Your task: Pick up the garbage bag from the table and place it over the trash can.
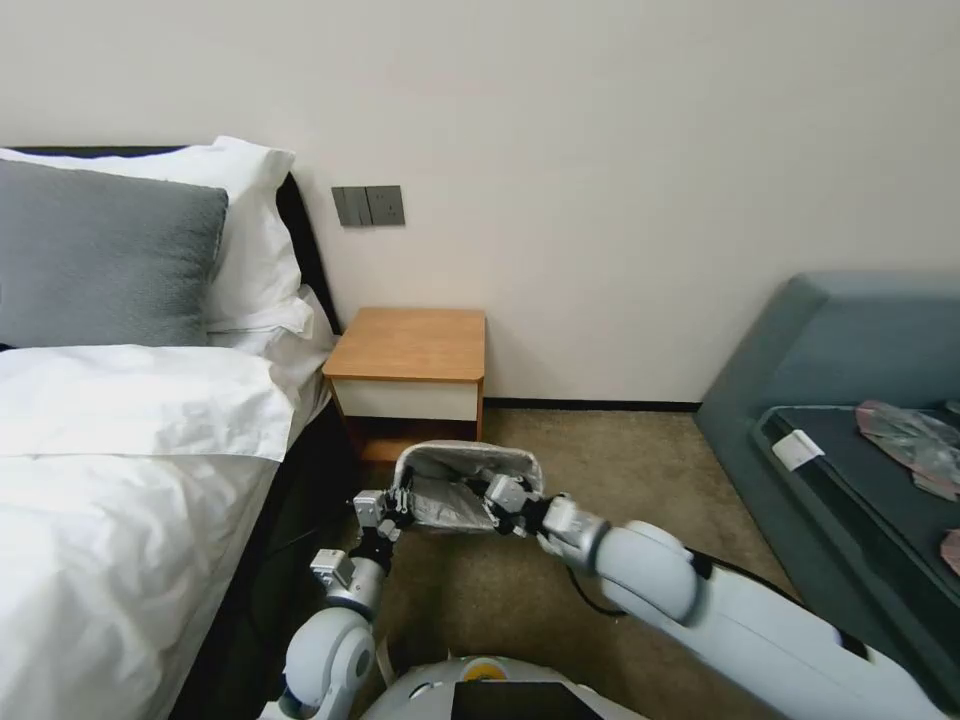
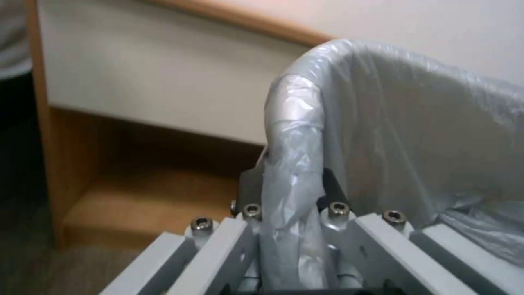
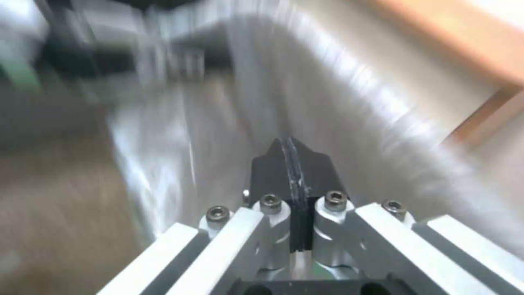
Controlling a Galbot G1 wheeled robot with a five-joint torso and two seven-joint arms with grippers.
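The trash can (image 1: 520, 462) is held above the carpet in front of the table (image 1: 410, 345), tilted toward me. The grey translucent garbage bag (image 1: 445, 505) lines it, its film wrapped over the rolled rim (image 2: 292, 102). My left gripper (image 1: 397, 500) sits at the can's left rim; its dark fingers (image 2: 250, 180) straddle the bag-covered rim and pinch the film there. At the can's right rim is my right gripper (image 1: 497, 497). Its black pads (image 3: 273, 168) are pressed together inside the bag's mouth, with nothing visible between them. The table top is bare.
A bed with white linen (image 1: 120, 480) runs along the left, close to my left arm. A grey sofa (image 1: 840, 340) at the right holds flat grey-pink plastic bags (image 1: 910, 435). Open carpet (image 1: 610, 450) lies between the can and the sofa.
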